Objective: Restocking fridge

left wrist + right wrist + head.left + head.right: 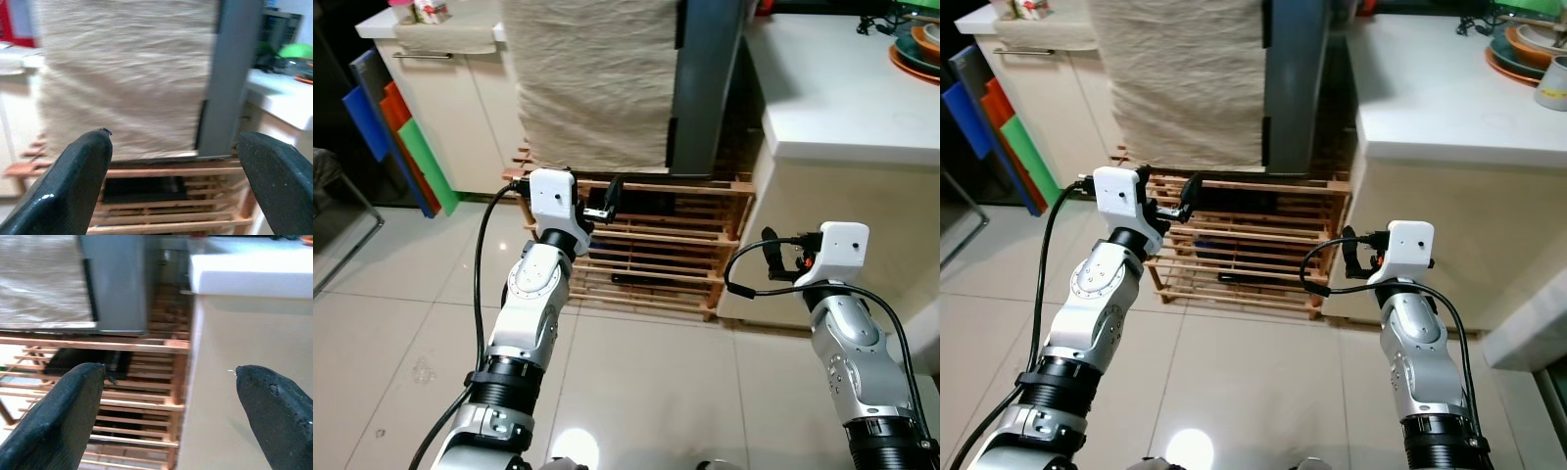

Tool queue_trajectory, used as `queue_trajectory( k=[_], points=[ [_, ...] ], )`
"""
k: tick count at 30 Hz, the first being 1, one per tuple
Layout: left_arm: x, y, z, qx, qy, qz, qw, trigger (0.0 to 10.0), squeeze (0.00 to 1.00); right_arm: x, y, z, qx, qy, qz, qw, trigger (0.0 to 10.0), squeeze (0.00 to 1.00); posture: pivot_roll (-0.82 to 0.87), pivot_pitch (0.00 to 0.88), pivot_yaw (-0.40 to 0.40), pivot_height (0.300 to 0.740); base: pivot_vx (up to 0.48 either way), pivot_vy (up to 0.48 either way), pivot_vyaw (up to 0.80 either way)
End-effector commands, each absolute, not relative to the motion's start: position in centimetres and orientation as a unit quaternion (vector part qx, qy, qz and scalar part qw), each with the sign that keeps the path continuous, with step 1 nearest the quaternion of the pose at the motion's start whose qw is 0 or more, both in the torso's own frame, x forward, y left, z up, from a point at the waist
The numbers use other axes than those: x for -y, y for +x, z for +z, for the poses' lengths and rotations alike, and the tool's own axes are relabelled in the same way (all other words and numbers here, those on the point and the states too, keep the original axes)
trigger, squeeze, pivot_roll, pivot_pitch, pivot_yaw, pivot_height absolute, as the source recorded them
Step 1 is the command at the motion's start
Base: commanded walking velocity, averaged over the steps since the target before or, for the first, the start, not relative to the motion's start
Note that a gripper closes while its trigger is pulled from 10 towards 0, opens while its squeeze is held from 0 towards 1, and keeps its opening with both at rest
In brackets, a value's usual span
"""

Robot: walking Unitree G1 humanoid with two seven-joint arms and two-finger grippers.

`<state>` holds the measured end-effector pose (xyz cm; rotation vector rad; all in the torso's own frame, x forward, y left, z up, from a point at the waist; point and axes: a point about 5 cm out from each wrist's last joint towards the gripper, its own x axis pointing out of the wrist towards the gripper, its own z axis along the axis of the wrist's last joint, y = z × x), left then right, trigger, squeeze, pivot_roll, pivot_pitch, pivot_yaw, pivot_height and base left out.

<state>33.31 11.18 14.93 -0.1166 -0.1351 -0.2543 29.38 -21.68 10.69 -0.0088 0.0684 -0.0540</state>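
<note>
Left gripper (176, 183) hanging released, fingers spread, nothing between. Fridge (705, 88), cloth-draped (592, 78), standing on wooden pallet (656, 245) just ahead. Right gripper (171, 416) also released, empty, white counter (832, 88) facing its right finger.
</note>
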Motion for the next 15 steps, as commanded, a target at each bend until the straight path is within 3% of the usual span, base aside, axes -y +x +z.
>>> queue_trajectory(
  k=[1,15],
  points=[
    [-12.0,33.2,14.8,0.060,-0.062,-0.114,0.990,10.0,0.00,21.3,29.5,10.4,-0.036,0.000,-0.022,0.999,10.0,0.00,-0.11,0.000,0.045,0.740,0.000,0.476,0.00],
    [-11.7,32.7,13.7,0.018,-0.059,-0.122,0.991,10.0,0.00,20.8,29.5,10.6,-0.027,0.005,-0.019,0.999,10.0,0.00,-0.11,0.000,0.059,0.740,0.000,0.480,0.00]
  ],
)
